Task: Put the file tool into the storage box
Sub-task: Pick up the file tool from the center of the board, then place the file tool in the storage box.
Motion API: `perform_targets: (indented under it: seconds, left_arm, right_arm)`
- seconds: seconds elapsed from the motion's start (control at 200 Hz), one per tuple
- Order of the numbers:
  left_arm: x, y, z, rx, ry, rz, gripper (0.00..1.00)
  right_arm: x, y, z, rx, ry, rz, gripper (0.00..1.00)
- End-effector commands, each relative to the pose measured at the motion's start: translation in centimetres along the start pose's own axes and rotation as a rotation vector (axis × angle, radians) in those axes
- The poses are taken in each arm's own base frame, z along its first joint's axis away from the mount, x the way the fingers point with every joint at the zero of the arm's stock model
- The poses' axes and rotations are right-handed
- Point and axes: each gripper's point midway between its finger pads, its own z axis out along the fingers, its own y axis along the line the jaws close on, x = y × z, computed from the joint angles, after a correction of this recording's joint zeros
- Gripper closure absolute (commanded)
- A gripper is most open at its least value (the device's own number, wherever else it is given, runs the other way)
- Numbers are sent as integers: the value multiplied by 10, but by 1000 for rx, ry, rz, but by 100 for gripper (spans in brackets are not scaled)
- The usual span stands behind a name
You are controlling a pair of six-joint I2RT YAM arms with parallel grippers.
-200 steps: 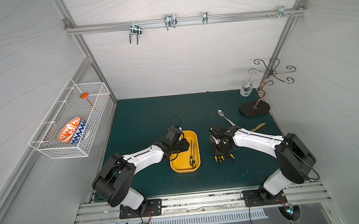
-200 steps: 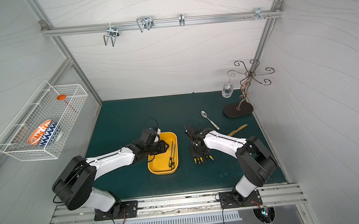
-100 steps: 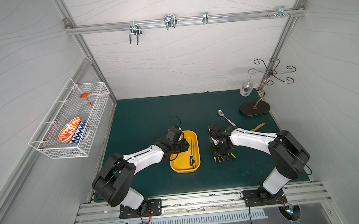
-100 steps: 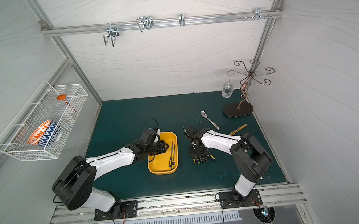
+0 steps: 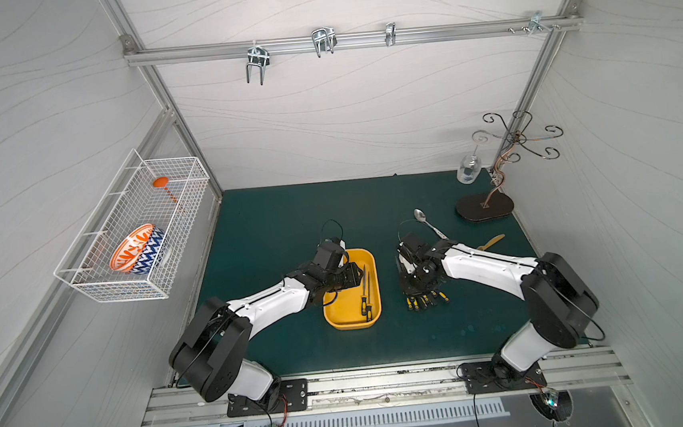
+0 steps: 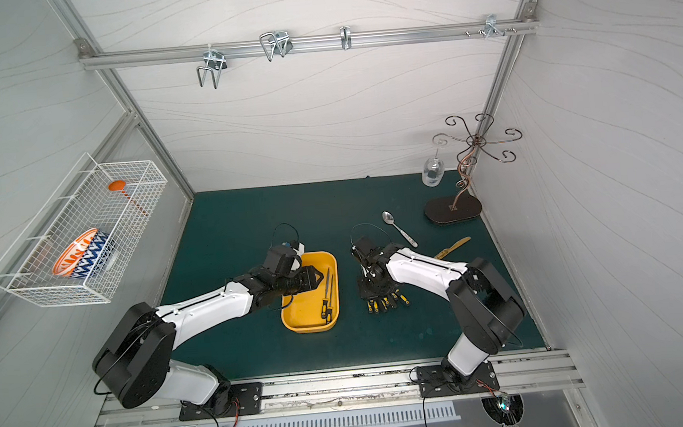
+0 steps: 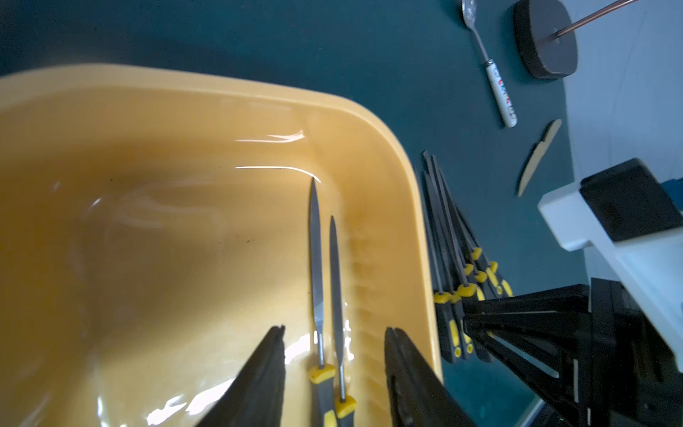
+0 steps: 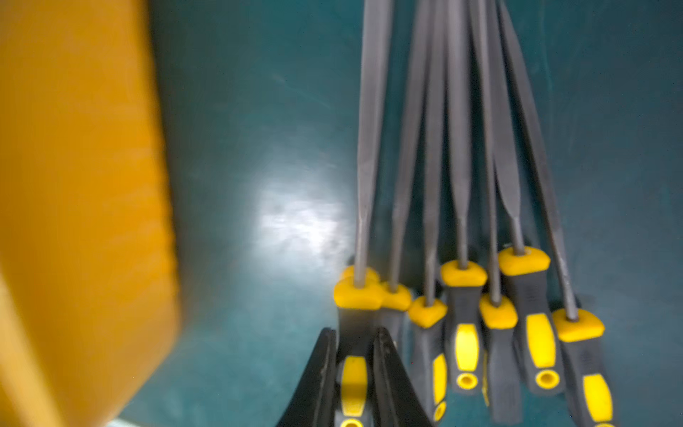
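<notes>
Beside the box [image 5: 342, 325], on its right and apart from it, a pile [image 5: 425, 299] of yellow-handled files lies on the green mat [image 5: 274, 228] in both top views. The right gripper [image 5: 414, 288] points down onto the pile's handle end, and its jaws are hidden there by the wrist. The left gripper [image 6: 321, 274] hovers over the box's far half. Two files [image 6: 327, 293] lie inside along the box's right wall, handles toward its near end.

From the left wrist, the left gripper [image 7: 334, 330] shows its fingers well apart with nothing between them, above the handles of the two files [image 7: 314, 258]. These lie side by side just beside the box [image 7: 148, 166] wall. Beyond that wall lies the pile [image 7: 449, 266]. Farther from the box are a spoon [image 7: 495, 81] and a wooden knife [image 7: 537, 159].

From the right wrist, in a blurred picture, the right gripper [image 8: 354, 332] is clamped on the black-and-yellow handle of one file [image 8: 369, 148]. It is the file at the pile's edge nearest the box [image 8: 74, 185], and it is outside the box, its blade alongside the rest of the pile [image 8: 462, 185]. Whether it is lifted off the mat cannot be told.
</notes>
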Motion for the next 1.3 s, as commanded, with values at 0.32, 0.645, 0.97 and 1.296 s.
perform_targets:
  seconds: [0.32, 0.645, 0.97, 1.296]
  left_arm:
    - [-38, -84, -45, 357, -99, 30, 41]
    - [-27, -72, -34, 321, -61, 14, 86]
    - [-22, -34, -29, 143, -72, 23, 100]
    - [10, 25, 9, -122, 89, 50, 99]
  right_arm:
    - [-21, 112, -65, -512, -125, -167, 88]
    - [-28, 138, -71, -531, -157, -210, 87]
    - [-40, 124, -76, -439, -205, -197, 45]
    - [-44, 65, -52, -220, -188, -50, 46]
